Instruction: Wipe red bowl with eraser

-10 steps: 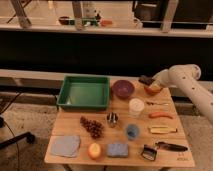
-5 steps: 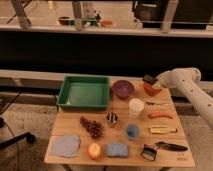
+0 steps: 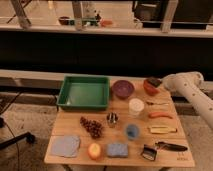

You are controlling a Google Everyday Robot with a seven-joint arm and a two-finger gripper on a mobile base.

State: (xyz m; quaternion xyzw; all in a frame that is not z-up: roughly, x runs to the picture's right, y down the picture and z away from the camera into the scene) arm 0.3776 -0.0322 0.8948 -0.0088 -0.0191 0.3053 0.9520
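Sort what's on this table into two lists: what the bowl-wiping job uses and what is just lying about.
In use: red bowl; eraser, tilted at the bowl's rim; end effector, shut, at the bowl.

Lying about: purple bowl; green tray; white cup; grapes; blue sponge; black-handled tool.

wooden table [image 3: 75,129], gripper [image 3: 153,83] over glossy red bowl [image 3: 148,89]

We see the red bowl [image 3: 149,89] at the table's far right edge, standing upright. The gripper [image 3: 156,83] holds the black eraser [image 3: 153,81] clamped against its upper rim.
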